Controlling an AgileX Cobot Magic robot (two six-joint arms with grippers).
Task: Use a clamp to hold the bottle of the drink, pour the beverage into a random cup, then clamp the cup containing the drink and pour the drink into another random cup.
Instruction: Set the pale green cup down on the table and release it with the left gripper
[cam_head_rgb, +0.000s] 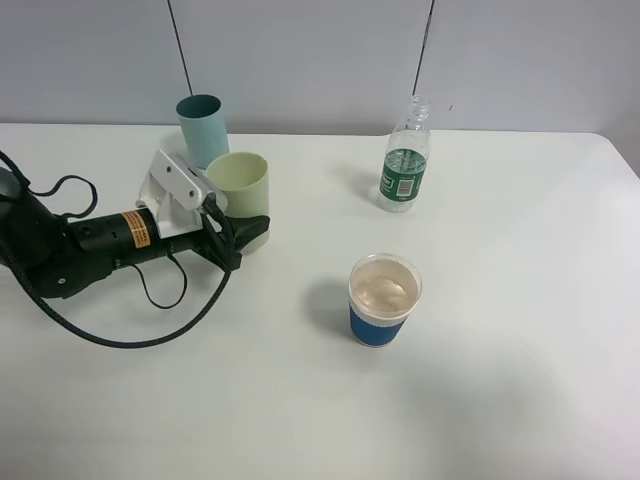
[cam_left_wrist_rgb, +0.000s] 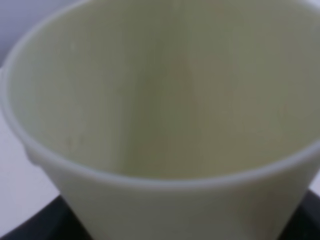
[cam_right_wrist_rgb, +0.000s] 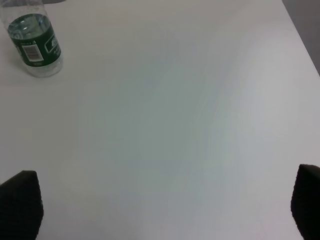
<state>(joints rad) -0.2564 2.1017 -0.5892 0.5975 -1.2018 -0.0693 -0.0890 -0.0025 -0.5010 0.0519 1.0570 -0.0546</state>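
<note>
A white table (cam_head_rgb: 520, 400) fills most of the exterior high view, evenly lit with soft shadows. Behind its far edge stands a plain pale grey wall (cam_head_rgb: 300, 60), crossed by two thin dark cables (cam_head_rgb: 181, 48).

- The clear bottle (cam_head_rgb: 404, 158) with green label stood upright, far on the table.
- The blue cup (cam_head_rgb: 383, 299) held pale drink.
- The pale green cup (cam_head_rgb: 238, 190) was held in the left gripper just beside the teal cup (cam_head_rgb: 202, 128).
</note>
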